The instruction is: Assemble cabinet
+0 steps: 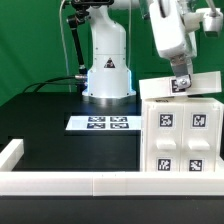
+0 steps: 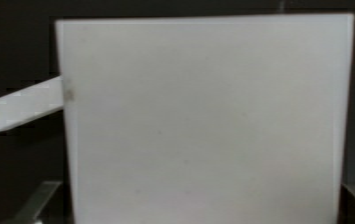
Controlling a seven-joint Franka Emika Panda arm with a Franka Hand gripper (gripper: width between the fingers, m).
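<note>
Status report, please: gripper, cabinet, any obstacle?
Gripper at top of cabinet, shut on a white panel. It stands at exterior view's right, tags visible. Marker board lies apart.

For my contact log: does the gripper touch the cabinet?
Cannot tell. In the exterior view the gripper overlaps the white panel it holds, above the cabinet's top; the wrist view shows neither contact nor gap plainly.

We see the cabinet [image 1: 182, 135], a large white box with four square black-and-white tags on one face, standing directly beneath the gripper [image 1: 181, 87]. A smaller white strip shows beyond the held panel's side.
</note>
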